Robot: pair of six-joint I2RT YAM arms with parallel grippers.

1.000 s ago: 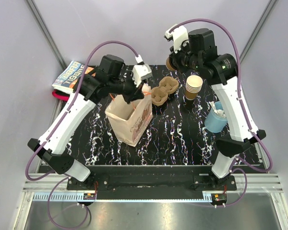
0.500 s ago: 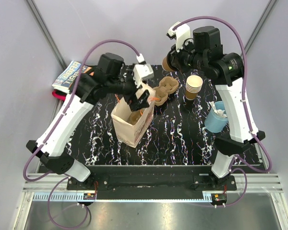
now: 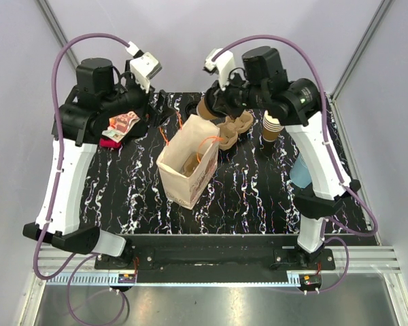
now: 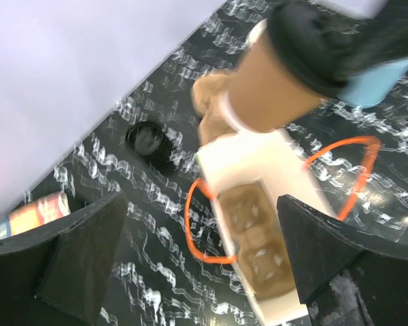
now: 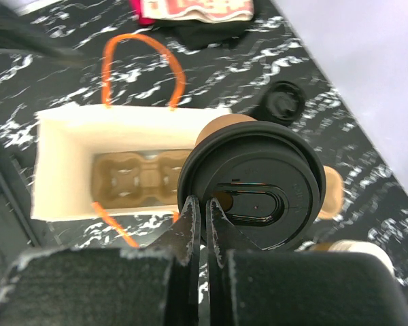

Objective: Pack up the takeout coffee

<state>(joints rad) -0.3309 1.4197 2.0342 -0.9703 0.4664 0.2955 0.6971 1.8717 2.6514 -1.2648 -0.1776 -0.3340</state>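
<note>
Right wrist | takeout coffee (image 5: 258,183) | lid rim pinched in right gripper (image 5: 205,208)

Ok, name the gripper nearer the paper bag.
Right. The right gripper holds the coffee cup over the paper bag, at its far end; the left gripper stands open, off to its far left.

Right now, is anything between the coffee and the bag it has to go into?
Nothing visible. The takeout coffee, held by the right fingers, hangs by the open paper bag's far end; the handles splay outward and the carrier inside is empty.
</note>
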